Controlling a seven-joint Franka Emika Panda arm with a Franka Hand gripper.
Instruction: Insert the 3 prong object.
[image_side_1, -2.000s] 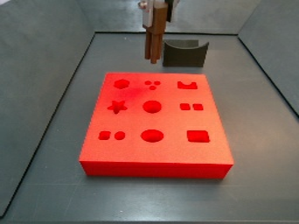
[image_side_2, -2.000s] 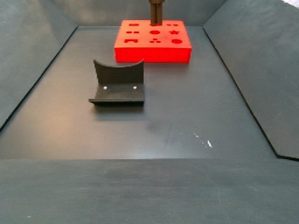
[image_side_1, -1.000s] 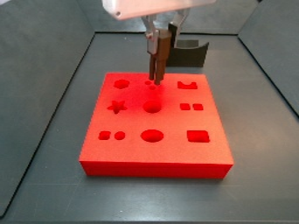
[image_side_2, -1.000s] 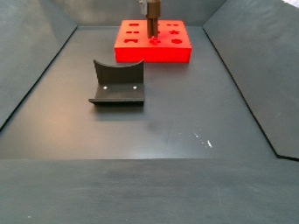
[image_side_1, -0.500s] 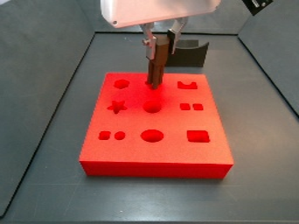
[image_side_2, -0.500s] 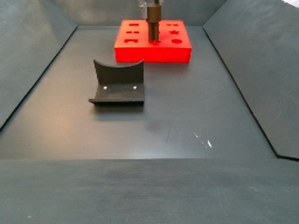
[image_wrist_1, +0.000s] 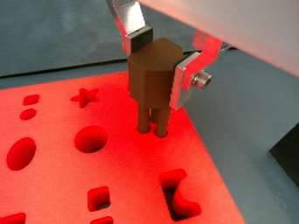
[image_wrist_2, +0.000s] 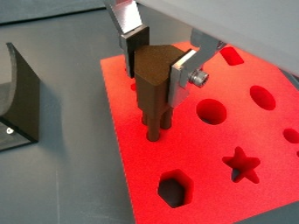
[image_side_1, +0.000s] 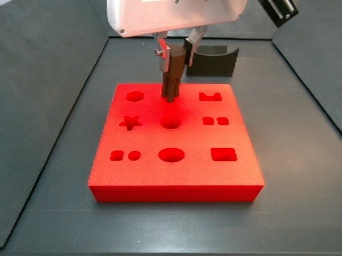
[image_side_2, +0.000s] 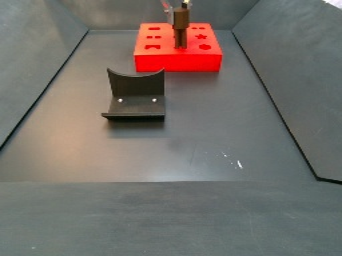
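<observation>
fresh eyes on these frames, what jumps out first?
The red board, bright against the dark grey floor and full of shaped holes. Next, the end effector over the board's far end, shut on the brown peg, held upright with its prongs at the board's surface in both wrist views. Then the dark fixture, standing alone on the floor, apart from the board.

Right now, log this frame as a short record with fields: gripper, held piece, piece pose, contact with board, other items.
gripper: the gripper is over the red board, shut on the 3 prong object
held piece: dark brown, prongs pointing down
piece pose: upright
contact with board: prong tips at the board's top surface; whether they have entered any holes cannot be told
other items: dark grey curved block on the floor, apart from the board
</observation>
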